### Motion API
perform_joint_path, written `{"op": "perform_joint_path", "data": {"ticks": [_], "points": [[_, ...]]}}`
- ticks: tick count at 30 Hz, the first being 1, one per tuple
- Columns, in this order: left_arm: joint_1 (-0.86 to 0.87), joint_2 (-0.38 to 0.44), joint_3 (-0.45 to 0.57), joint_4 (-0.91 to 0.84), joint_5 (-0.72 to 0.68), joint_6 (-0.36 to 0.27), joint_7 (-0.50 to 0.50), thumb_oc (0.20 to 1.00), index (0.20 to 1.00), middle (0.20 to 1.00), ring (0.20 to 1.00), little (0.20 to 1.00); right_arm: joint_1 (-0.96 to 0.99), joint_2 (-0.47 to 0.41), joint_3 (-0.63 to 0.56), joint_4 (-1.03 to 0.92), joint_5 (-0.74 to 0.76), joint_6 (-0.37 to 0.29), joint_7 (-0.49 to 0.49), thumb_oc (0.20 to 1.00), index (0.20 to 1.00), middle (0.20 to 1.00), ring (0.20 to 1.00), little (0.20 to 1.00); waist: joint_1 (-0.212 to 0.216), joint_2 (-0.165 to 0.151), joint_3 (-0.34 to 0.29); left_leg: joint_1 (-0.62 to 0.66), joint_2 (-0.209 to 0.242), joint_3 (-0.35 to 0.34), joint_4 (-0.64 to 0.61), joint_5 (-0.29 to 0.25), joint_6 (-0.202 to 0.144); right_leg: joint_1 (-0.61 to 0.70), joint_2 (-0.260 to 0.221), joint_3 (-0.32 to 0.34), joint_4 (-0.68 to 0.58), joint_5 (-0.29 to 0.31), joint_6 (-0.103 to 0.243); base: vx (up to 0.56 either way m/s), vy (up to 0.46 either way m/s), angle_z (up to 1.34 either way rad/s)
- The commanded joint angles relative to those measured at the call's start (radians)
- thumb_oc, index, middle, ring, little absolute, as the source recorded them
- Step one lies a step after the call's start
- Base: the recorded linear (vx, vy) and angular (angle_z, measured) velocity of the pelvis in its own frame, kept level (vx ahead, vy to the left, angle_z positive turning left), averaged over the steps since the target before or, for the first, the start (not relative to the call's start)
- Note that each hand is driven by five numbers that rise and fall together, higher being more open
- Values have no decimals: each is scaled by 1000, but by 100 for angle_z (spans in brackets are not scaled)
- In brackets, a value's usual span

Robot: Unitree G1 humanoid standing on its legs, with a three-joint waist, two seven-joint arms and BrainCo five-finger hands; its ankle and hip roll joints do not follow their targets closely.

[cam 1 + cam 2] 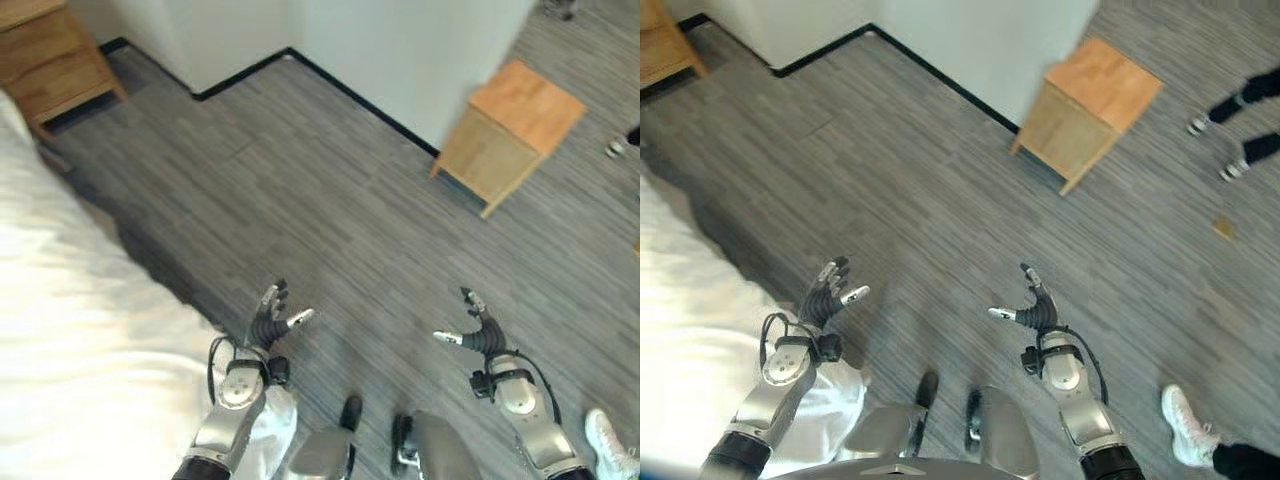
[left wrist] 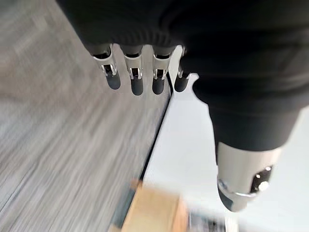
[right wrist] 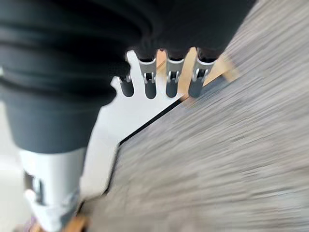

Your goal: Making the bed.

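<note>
The bed with its white cover [image 1: 70, 300] fills the left side, its corner reaching toward my left arm. My left hand [image 1: 268, 322] hovers over the grey floor just off that corner, fingers straight and spread, holding nothing. In the left wrist view the left hand's fingers [image 2: 136, 77] point out over bare floor. My right hand [image 1: 482, 333] floats further right above the floor, also open and empty. Its fingers [image 3: 150, 79] stand straight in the right wrist view.
A wooden nightstand [image 1: 510, 130] stands against the white wall [image 1: 400, 50] at the upper right. Another wooden cabinet [image 1: 50, 60] sits at the head of the bed, upper left. A person's shoes [image 1: 1185, 425] and legs [image 1: 1250, 95] show at the right.
</note>
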Motion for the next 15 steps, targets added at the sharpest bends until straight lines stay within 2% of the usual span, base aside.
{"op": "perform_joint_path", "data": {"ticks": [1,2,3,4,5,6,7,8,9,10,11,12,13,14,15], "points": [[37,94,-39,-116,34,-58,24,1000,1000,1000,1000,1000,-125,13,-85,75,-14,-27,-25,1000,1000,1000,1000,1000,44,-41,-50,187,125,-303,-152,-19,-129,-58,-26,107,13,154,82,818,-242,262],[32,93,-46,-109,30,-62,20,1000,1000,1000,1000,1000,-125,10,-80,75,-14,-29,-23,1000,1000,1000,1000,1000,46,-48,-55,187,124,-328,-118,-49,-131,-41,-41,105,11,154,70,609,-266,190],[58,88,-32,-111,30,-64,18,1000,1000,1000,1000,1000,-125,16,-73,78,-14,-29,-14,1000,1000,1000,1000,1000,47,-46,-70,194,139,-333,-75,-42,-145,-20,-37,101,26,157,58,590,-232,232],[106,72,-13,-110,22,-63,14,1000,1000,1000,1000,1000,-113,13,-58,82,-16,-30,2,1000,1000,1000,1000,1000,56,-26,-83,170,156,-308,85,20,-177,34,-26,98,28,149,37,445,-159,203],[107,72,-13,-111,22,-62,14,1000,1000,1000,1000,1000,-113,13,-58,82,-16,-30,2,1000,1000,1000,1000,1000,54,-30,-84,164,149,-310,87,24,-177,32,-32,98,26,153,38,387,-111,213],[156,52,12,-122,-3,-61,9,1000,1000,1000,1000,1000,-111,-4,-53,77,6,-37,5,1000,1000,1000,1000,1000,79,-26,-37,-8,133,-234,376,146,-162,106,-50,91,10,140,2,150,-127,140],[180,46,26,-128,-10,-65,2,1000,1000,1000,1000,1000,-115,-7,-51,77,18,-40,4,1000,1000,1000,1000,1000,81,-42,-23,-78,133,-159,444,150,-123,133,-63,76,-8,128,-16,163,-116,83],[182,46,27,-130,-10,-64,1,1000,1000,1000,1000,1000,-116,-6,-50,77,19,-40,4,1000,1000,1000,1000,1000,84,-40,-23,-83,135,-155,456,142,-121,133,-60,79,-10,129,-14,67,-131,-3],[188,44,35,-130,-14,-62,-2,1000,1000,1000,1000,1000,-124,-9,-50,81,20,-38,1,1000,1000,1000,1000,1000,94,-46,-11,-144,144,-98,532,121,-112,157,-68,71,-32,123,-20,163,-111,-23],[185,35,40,-112,-32,-54,-3,1000,1000,1000,1000,1000,-139,-19,-62,98,16,-27,-6,1000,1000,1000,1000,1000,107,-42,-2,-219,187,15,513,67,-119,203,-85,30,-57,93,-19,158,-126,-22],[184,35,41,-112,-32,-54,-3,1000,1000,1000,1000,1000,-139,-19,-62,98,17,-27,-5,1000,1000,1000,1000,1000,106,-46,-4,-221,183,16,508,74,-119,198,-89,30,-57,95,-18,383,-44,-32],[193,29,46,-106,-39,-56,-15,1000,1000,1000,1000,1000,-130,-20,-76,97,14,-21,-6,1000,1000,1000,1000,1000,114,-41,-14,-240,166,95,374,27,-124,235,-93,16,-57,61,-11,409,67,-31],[200,27,47,-105,-36,-60,-18,1000,1000,1000,1000,1000,-124,-19,-81,101,15,-21,-6,1000,1000,1000,1000,1000,118,-41,-30,-240,131,133,266,22,-114,248,-91,12,-57,46,-5,412,67,-31],[200,27,47,-106,-36,-60,-18,1000,1000,1000,1000,1000,-124,-19,-81,101,15,-21,-6,1000,1000,1000,1000,1000,118,-44,-32,-238,127,134,255,30,-114,245,-95,12,-57,48,-5,296,80,-33],[204,23,45,-106,-29,-57,-24,1000,1000,1000,1000,1000,-119,-17,-86,102,13,-19,-3,1000,1000,1000,1000,1000,122,-36,-46,-225,105,159,148,58,-109,259,-85,5,-57,33,-1,306,92,-46]]}}
